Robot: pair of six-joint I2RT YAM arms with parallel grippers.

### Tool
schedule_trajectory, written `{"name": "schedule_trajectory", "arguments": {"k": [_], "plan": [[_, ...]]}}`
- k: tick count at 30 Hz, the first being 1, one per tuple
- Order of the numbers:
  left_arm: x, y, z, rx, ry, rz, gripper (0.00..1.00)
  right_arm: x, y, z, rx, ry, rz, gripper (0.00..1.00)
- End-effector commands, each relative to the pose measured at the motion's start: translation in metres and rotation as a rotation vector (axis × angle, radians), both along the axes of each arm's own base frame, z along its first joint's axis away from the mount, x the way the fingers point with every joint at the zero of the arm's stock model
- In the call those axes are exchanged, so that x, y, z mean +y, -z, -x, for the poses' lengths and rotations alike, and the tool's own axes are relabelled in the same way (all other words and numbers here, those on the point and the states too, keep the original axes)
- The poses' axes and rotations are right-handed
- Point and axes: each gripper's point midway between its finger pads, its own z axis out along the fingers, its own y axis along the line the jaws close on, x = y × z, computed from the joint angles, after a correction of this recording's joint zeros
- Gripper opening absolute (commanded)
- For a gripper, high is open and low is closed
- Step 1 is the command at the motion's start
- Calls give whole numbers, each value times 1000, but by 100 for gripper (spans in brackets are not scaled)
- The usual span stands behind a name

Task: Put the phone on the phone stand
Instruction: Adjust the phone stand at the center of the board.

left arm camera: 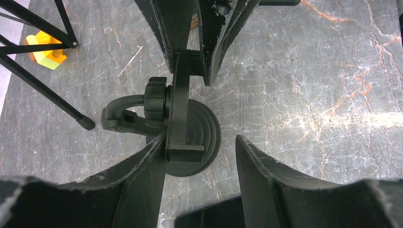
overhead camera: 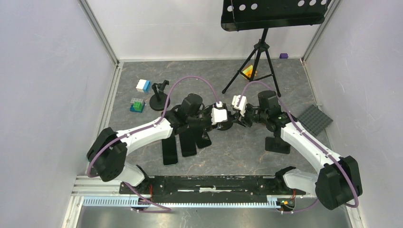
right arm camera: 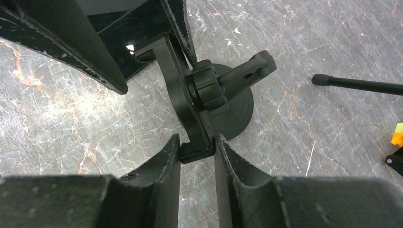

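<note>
Black stand (right arm camera: 190,90) pinched at its cradle by the right hand (right arm camera: 197,147); left hand (left arm camera: 200,140) half open, empty; phones (overhead camera: 169,151), seemingly three, lie on the bench (overhead camera: 237,147) just nearward, lengthwise near-to-far.

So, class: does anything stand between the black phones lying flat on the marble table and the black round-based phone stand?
Yes. The right claw is shut on the black round-based phone stand's cradle and the open left claw straddles its other end, so both sit where a black phone must go.
</note>
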Motion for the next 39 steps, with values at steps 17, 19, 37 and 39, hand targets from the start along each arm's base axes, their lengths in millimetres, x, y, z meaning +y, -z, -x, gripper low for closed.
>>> {"name": "schedule_trajectory", "arguments": {"k": [17,19,37,39], "plan": [[-2,-24,6,-50,11,52,2,0,4,4,52,5,9,0],[2,-23,9,-54,9,54,2,-3,4,2,37,12,24,0],[24,-18,0,-75,-104,84,2,-37,16,-11,-16,114,104,0],[26,-18,0,-72,-112,83,2,-39,18,-11,-19,119,113,0]]}}
